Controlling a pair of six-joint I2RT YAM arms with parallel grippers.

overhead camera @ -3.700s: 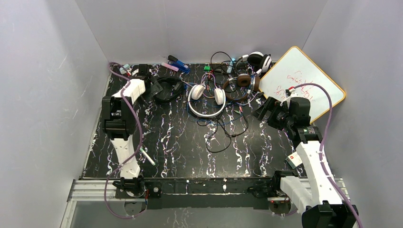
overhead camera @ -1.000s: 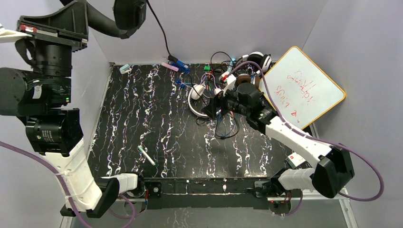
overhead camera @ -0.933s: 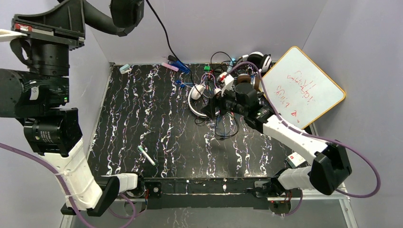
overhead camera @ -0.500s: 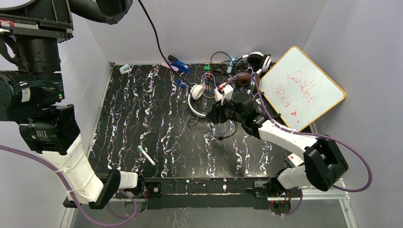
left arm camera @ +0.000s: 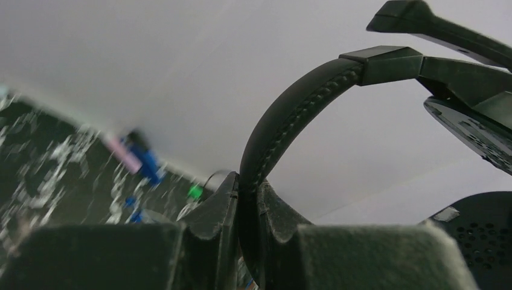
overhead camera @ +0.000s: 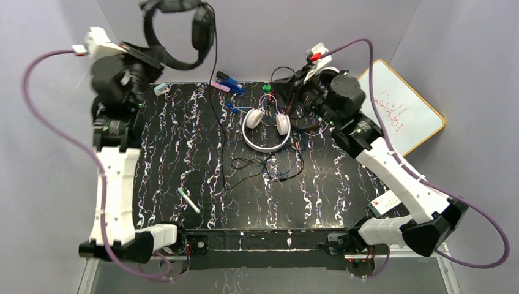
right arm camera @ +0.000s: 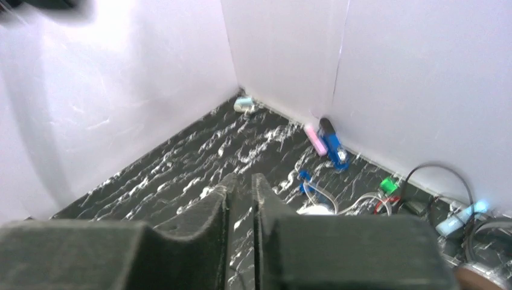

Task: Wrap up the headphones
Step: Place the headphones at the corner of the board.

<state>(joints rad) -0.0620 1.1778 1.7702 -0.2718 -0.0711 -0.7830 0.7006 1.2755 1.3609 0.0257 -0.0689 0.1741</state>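
The black headphones (overhead camera: 202,27) were held high above the back-left part of the table (overhead camera: 171,153), headband clamped in the left gripper (left arm camera: 247,184), cord (overhead camera: 215,110) hanging to the surface. The white headphones (overhead camera: 266,146) lay flat at back centre among tangled leads. The right gripper (right arm camera: 241,187) hovered high above the table, jaws drawn together, nothing discernible between

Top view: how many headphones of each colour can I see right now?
black headphones: 1, held up in the air
white headphones: 1, lying flat with cords around them
Total: 2 in plain sight. The right arm covers the far corner, so more could be hidden there.
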